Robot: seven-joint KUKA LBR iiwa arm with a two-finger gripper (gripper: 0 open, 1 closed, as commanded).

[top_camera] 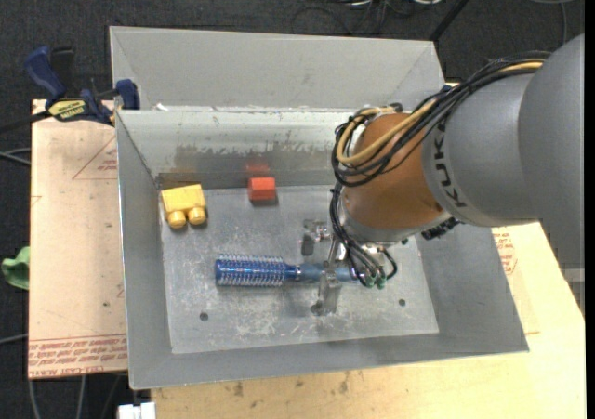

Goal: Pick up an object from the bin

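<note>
**Hand Astride the Blue Brush's Handle**

We saw the arm (pixel 493 148) reach in from the right of the frame, its orange cover (pixel 386 180) and looped cables (pixel 358 134) hanging above the right half of the bin (pixel 279 333). The hand (pixel 321 271) was low over the bin floor, a little right of the frame's centre.

The blue brush (pixel 253 271) lay flat on the floor in the lower middle of the bin. It ran left to right, with its bristled head towards the left and its handle pointing right, into the hand. The fingers (pixel 323 301) stood spread, one above the handle in the frame and one below it, so that the handle end lay between them. We could make out a gap on either side and saw no pinch on the brush. The bristled head lay clear to the left of the hand.

Two other things lay well apart from the hand. A yellow block (pixel 183 204) with two round studs was at the upper left of the floor. A small red block (pixel 262 188) sat close to the back wall, up and to the left of the hand.
</note>
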